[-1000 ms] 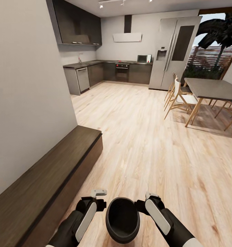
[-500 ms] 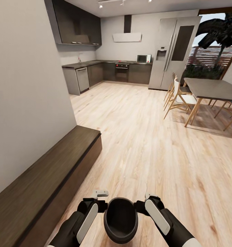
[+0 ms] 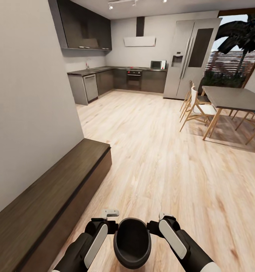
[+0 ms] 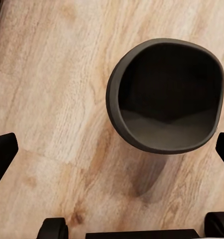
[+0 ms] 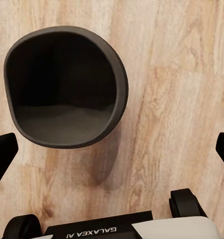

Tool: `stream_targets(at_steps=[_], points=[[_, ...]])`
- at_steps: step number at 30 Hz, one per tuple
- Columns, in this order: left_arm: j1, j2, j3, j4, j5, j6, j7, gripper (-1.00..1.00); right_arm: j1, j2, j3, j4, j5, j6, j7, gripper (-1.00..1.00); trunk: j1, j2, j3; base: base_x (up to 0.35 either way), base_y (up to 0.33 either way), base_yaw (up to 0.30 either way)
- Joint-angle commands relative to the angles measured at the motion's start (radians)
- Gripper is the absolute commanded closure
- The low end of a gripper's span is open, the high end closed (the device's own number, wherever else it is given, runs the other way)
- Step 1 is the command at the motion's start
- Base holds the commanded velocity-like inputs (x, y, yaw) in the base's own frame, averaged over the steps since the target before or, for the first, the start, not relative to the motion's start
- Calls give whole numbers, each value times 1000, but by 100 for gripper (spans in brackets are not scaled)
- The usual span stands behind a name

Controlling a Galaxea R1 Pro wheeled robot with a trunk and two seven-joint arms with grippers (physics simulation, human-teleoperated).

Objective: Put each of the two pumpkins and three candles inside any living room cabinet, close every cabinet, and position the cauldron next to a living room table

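The cauldron [image 3: 132, 242], a matte black pot with a wide mouth, stands on the wooden floor between my two arms, low in the head view, and casts a shadow on the planks. My left gripper [image 3: 107, 222] is above its left side and my right gripper [image 3: 160, 223] above its right side. Both grippers stand open, fingers wide apart, with the pot on the floor below them rather than inside either one. The cauldron [image 4: 167, 94] is empty in the left wrist view, and the cauldron [image 5: 64, 84] looks the same in the right wrist view. The long low dark brown cabinet [image 3: 48, 196] runs along the wall at my left, its fronts shut.
A grey wall [image 3: 29, 94] rises behind the cabinet. A dining table [image 3: 233, 97] with wooden chairs [image 3: 197, 109] stands at the right. The kitchen counter [image 3: 104, 77] and a fridge [image 3: 189, 56] are far ahead, across the wooden floor [image 3: 161, 158].
The whole picture has shifted slightly, so the camera has moved a little. The cauldron stays on the floor below the two open grippers in the same way.
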Motion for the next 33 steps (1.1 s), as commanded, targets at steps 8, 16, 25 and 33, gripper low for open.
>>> stream_targets(at_steps=[8,16,25,33], points=[[-1,0,-2,-1,11,2,10,-100,-1,-1,5,-4,-9,1,-9,-100,0,-1,-1,68,-41,100],[-1,0,-1,-1,11,1,10,-100,-1,-1,6,-4,-9,1,-7,-100,0,-1,-1,71,-1,5],[-1,0,-2,-1,10,-1,11,-100,-1,-1,7,-4,-9,1,-5,-100,0,-1,-1,40,0,0],[-1,-19,5,-1,8,-8,13,-100,-1,0,11,-5,-10,2,-3,-100,11,-22,-10,1,0,0]])
